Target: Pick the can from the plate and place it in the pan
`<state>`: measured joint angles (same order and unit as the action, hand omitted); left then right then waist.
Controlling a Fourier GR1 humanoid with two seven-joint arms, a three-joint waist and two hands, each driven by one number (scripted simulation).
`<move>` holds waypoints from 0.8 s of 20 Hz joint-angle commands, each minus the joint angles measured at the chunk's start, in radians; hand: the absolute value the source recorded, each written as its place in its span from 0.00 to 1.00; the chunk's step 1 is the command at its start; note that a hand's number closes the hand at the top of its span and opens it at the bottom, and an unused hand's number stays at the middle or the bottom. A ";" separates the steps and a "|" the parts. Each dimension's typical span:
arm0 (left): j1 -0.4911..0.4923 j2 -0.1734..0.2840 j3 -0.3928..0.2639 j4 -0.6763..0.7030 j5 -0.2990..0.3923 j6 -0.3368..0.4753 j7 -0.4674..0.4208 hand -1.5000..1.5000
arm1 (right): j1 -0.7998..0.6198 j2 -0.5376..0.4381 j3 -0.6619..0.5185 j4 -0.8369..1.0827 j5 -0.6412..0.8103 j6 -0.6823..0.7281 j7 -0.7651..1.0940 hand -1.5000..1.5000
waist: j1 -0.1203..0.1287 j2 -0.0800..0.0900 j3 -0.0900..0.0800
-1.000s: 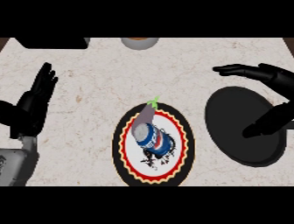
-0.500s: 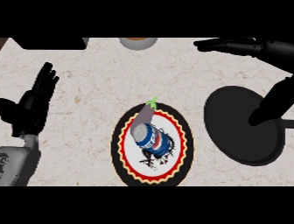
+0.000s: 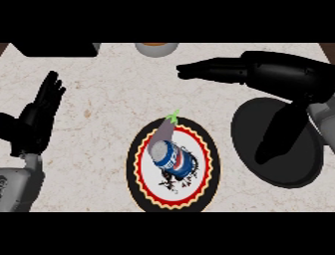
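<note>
On the plate (image 3: pixel 144 191) lies a blue can (image 3: pixel 172 158); right robot hand (image 3: pixel 273 74) open, empty.

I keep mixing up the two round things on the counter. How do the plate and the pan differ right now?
The plate is white in the middle with a red, yellow and black patterned rim; the pan is plain black. The plate carries the can and an eggplant; the pan holds nothing visible. The plate shows almost whole; the right hand overlaps the pan. Both sit side by side on the counter.
</note>
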<state>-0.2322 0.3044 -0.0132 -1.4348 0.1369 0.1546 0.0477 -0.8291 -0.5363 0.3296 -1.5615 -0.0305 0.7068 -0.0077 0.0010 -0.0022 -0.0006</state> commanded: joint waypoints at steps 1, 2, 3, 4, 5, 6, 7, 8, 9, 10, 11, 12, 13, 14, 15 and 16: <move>-0.039 -0.029 -0.014 -0.022 -0.035 0.031 0.037 0.50 | 0.018 0.083 0.019 -0.007 0.011 0.035 0.025 0.00 | 0.002 0.002 0.000; 0.020 -0.017 -0.012 -0.082 -0.033 0.030 0.058 0.50 | 0.092 0.081 0.037 -0.113 0.003 0.029 0.079 0.00 | -0.001 -0.001 0.001; 0.050 -0.055 -0.020 -0.036 -0.039 0.019 -0.035 0.50 | 0.086 0.089 0.007 -0.112 -0.010 0.048 0.094 0.00 | -0.001 0.000 0.000; 0.061 -0.018 0.015 -0.036 -0.016 -0.021 -0.025 0.50 | 0.019 0.115 0.002 -0.007 0.058 0.060 0.057 0.00 | 0.007 0.002 0.000; 0.002 -0.021 0.012 -0.012 -0.036 0.004 0.014 0.50 | 0.064 0.141 0.056 -0.099 0.100 0.017 0.113 0.00 | 0.000 0.001 0.000; 0.019 -0.023 0.025 -0.054 -0.004 -0.003 0.031 0.50 | 0.130 0.084 0.053 -0.168 0.083 0.047 0.146 0.00 | -0.005 -0.001 0.000; -0.033 -0.027 -0.003 -0.050 -0.043 0.020 0.079 0.50 | 0.045 0.120 0.032 -0.138 0.033 0.073 0.243 0.00 | -0.004 -0.001 0.000; 0.008 -0.061 -0.021 -0.062 -0.066 0.038 0.052 0.50 | 0.114 0.122 0.028 -0.147 0.084 0.064 0.195 0.00 | -0.002 0.000 0.000; -0.014 -0.029 0.020 -0.057 -0.033 0.009 0.080 0.50 | 0.149 0.134 0.042 -0.169 0.102 0.062 0.203 0.00 | -0.002 0.001 0.000; -0.022 0.000 0.050 -0.032 -0.014 -0.035 0.057 0.50 | 0.081 0.168 0.022 -0.132 0.092 0.076 0.251 0.00 | 0.001 0.001 0.000; 0.055 -0.040 0.002 -0.090 -0.050 -0.003 0.027 0.50 | 0.191 0.147 0.060 -0.214 0.150 0.047 0.229 0.00 | -0.001 0.000 0.001; 0.004 -0.026 0.047 0.010 -0.023 -0.042 -0.009 0.50 | 0.101 0.217 0.036 -0.129 0.140 0.044 0.278 0.00 | 0.001 0.002 0.000; 0.005 -0.047 0.016 -0.029 -0.063 -0.012 0.004 0.50 | 0.125 0.197 0.012 -0.121 0.164 0.063 0.241 0.00 | 0.001 0.002 0.000; 0.002 -0.034 0.032 -0.068 -0.043 -0.014 0.075 0.50 | 0.170 0.188 0.026 -0.181 0.193 0.061 0.249 0.00 | 0.000 0.001 0.001; 0.015 -0.027 0.066 0.032 -0.024 -0.058 -0.055 0.50 | 0.107 0.217 0.023 -0.114 0.223 0.042 0.248 0.00 | 0.002 0.003 0.000; -0.010 -0.045 0.021 -0.050 -0.065 -0.010 0.057 0.50 | 0.145 0.169 0.002 -0.125 0.219 0.087 0.231 0.00 | 0.001 0.002 0.001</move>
<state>-0.2278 0.2706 0.0160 -1.4663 0.0947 0.1360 0.0715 -0.7033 -0.3616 0.3522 -1.6969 0.1357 0.7665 0.2204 0.0016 -0.0008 -0.0004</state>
